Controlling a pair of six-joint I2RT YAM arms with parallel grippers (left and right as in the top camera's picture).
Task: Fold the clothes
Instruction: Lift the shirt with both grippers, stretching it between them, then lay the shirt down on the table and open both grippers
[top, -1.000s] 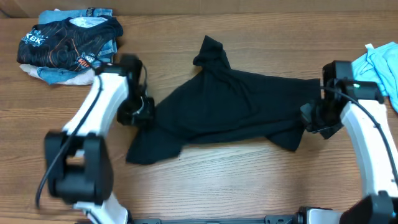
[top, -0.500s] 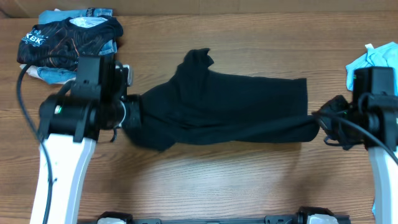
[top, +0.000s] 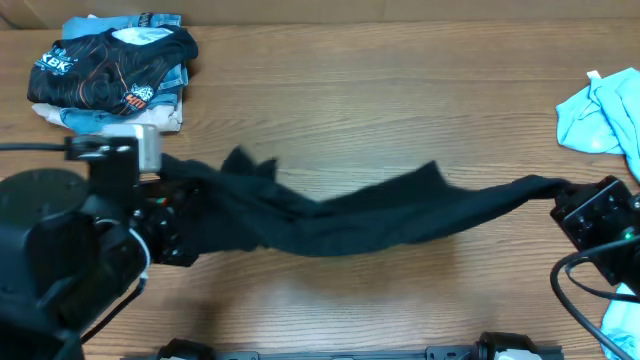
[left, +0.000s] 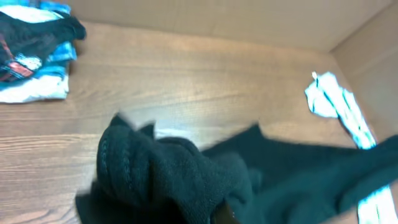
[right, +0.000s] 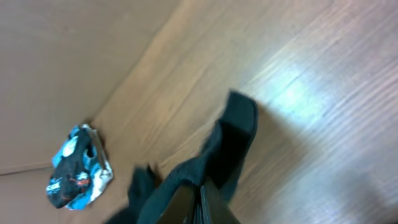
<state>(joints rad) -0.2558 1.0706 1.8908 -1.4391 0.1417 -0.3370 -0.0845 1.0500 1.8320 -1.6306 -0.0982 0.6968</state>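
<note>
Wood-grain table runs beneath the black T-shirt, now stretched as a band across mid-frame. My left gripper and right gripper, each pinching an end, have drawn apart, and I judge the shirt is straightening, ready to lay flat for folding.

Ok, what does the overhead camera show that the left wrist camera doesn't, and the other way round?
Only overhead: both arms, with the left gripper and right gripper each shut on an end of the plain black soft T-shirt, which is stretched between them. Only left wrist: the shirt's bunched end close up, its knit texture visible. Both: the shirt, the folded pile of printed clothes, the crumpled light blue garment and the wooden table.
</note>
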